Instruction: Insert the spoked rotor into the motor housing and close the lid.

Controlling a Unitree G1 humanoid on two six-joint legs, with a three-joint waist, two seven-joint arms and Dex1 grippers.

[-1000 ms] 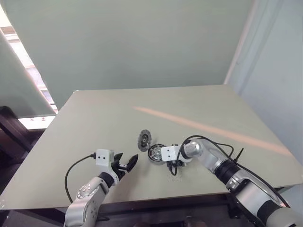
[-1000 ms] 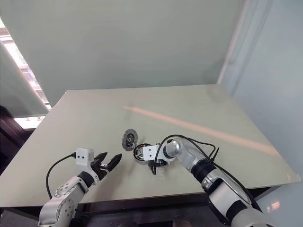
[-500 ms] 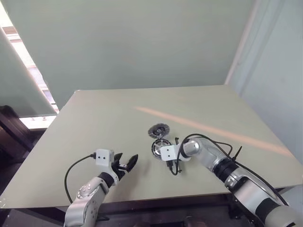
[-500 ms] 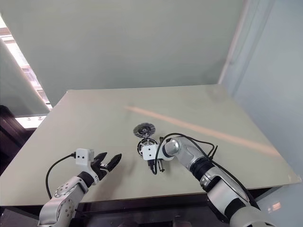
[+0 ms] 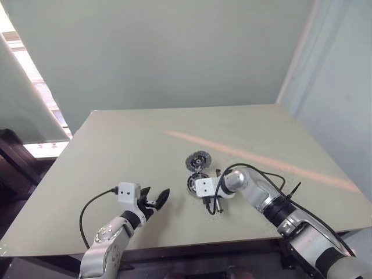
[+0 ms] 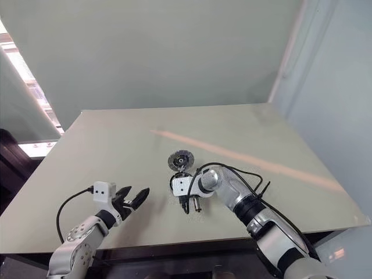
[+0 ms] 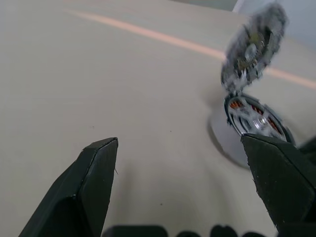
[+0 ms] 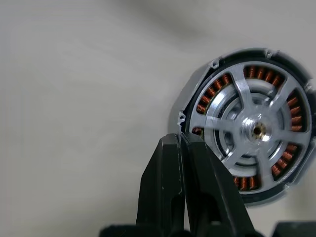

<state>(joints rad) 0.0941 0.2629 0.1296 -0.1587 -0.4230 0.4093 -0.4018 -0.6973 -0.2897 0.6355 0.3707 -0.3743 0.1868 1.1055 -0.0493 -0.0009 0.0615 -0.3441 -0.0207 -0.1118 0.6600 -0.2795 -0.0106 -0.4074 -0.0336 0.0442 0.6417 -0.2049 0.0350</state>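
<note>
Large square pale grey-green tabletop with a faint diagonal orange-pink stripe running across it. Plain pale green wall behind; white vertical corner trim at right. Bright window with slatted blinds at left, dark furniture below

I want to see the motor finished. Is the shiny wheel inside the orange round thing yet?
In. The spoked rotor lies inside the motor housing, copper windings showing between its spokes. The lid isn't on.

no readable text, labels or numbers
</note>
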